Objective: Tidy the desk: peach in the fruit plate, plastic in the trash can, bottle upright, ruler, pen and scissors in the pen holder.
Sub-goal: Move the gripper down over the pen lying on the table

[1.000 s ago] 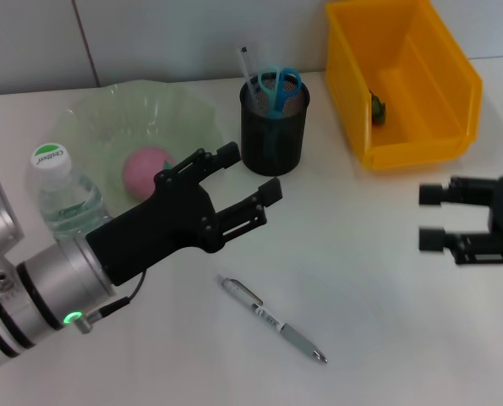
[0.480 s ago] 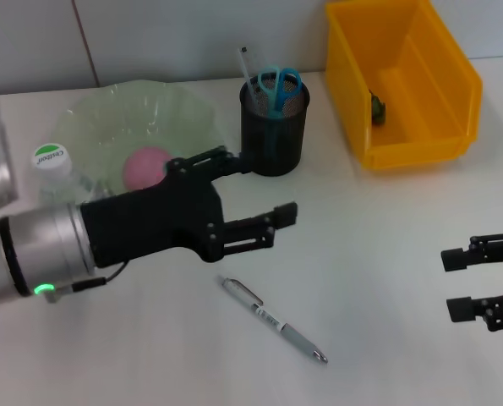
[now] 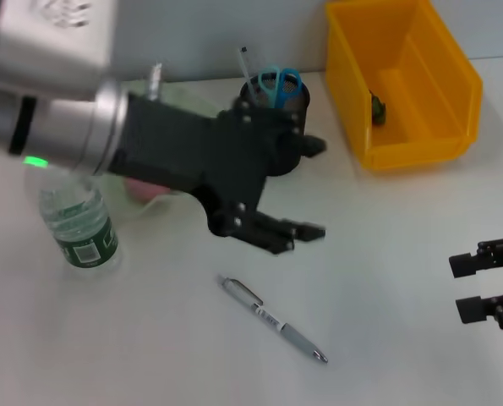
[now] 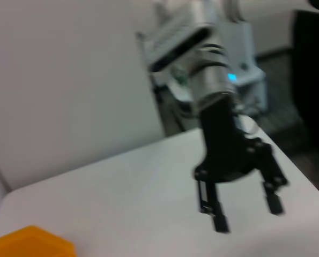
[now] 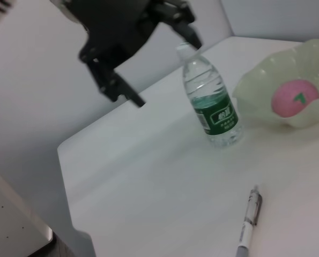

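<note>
Bottle: standing upright on the table, left side, beside the plate; this item is looking done.

Peach: lying in the plate, mostly hidden under the left arm in the head view; pink and clear in the right wrist view.

Left gripper: hanging above the table centre, in front of the holder; fingers spread open, gripping nothing.

Pen: lying flat on the table, below and apart from the left gripper. Judged the step in hand: the only item not yet put away.

Holder: scissors and a ruler-like strip standing in it.

Bin: a small dark scrap lying inside.

Right gripper: idling at the right edge, fingers apart, empty.

Next move, as a judgement: lowering the open fingers astride the pen's barrel, then closing.
</note>
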